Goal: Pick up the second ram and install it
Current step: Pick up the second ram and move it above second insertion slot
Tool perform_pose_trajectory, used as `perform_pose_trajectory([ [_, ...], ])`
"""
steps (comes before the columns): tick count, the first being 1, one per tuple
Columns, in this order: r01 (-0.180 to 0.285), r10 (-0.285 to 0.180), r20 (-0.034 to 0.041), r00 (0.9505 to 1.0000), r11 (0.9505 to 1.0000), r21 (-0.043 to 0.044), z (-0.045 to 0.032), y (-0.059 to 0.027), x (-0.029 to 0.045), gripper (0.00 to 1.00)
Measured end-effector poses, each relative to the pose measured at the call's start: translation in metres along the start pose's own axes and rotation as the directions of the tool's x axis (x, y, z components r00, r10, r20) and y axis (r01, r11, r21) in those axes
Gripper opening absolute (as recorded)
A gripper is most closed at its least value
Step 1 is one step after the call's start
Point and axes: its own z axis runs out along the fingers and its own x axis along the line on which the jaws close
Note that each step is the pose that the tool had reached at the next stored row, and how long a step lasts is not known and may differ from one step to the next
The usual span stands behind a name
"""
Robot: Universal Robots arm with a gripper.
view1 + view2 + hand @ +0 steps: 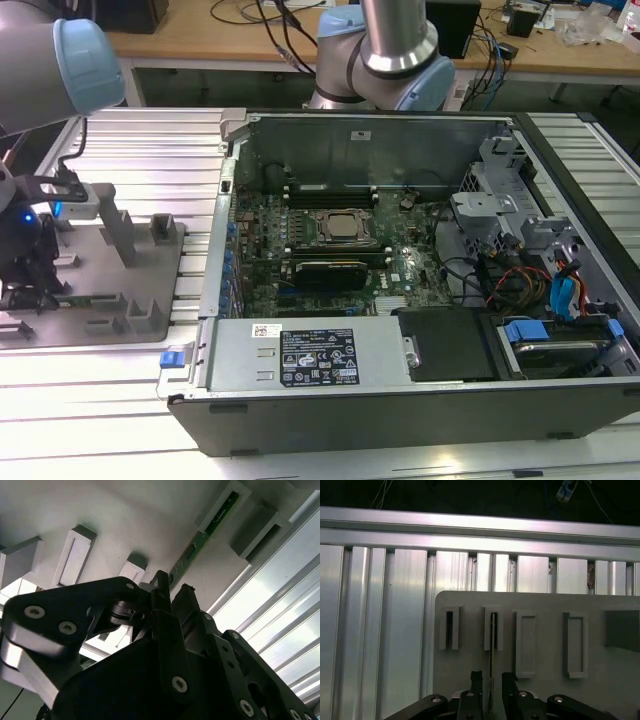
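Gripper (pixel 492 676) fingers (pixel 476 682) are held apart astride the second ram (pixel 491 640), which is stood on edge in the grey fixture (pixel 110 280) at 9 o'clock of the chassis (pixel 380 140) in the exterior view. If clamped off-centre, the stick could be cocked and jammed in its slot.

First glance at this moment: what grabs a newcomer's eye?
The open computer case with its bare motherboard sits mid-frame in the exterior view. In both wrist views, the gripper straddles the second ram, a green stick standing on edge in a slot of the grey holder.
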Motion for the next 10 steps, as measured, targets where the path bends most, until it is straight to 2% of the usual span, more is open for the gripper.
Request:
perform_pose_trajectory([
  [3, 0.000, 0.000, -0.0003, 1.0000, 1.0000, -0.0002, 0.0001, 0.0002, 0.0000, 0.28],
  [4, 0.000, 0.000, -0.0004, 1.0000, 1.0000, -0.0002, 0.0000, 0.0002, 0.0000, 0.19],
  [10, 0.000, 0.000, -0.0005, 1.0000, 1.0000, -0.0002, 0.0001, 0.0002, 0.0000, 0.17],
])
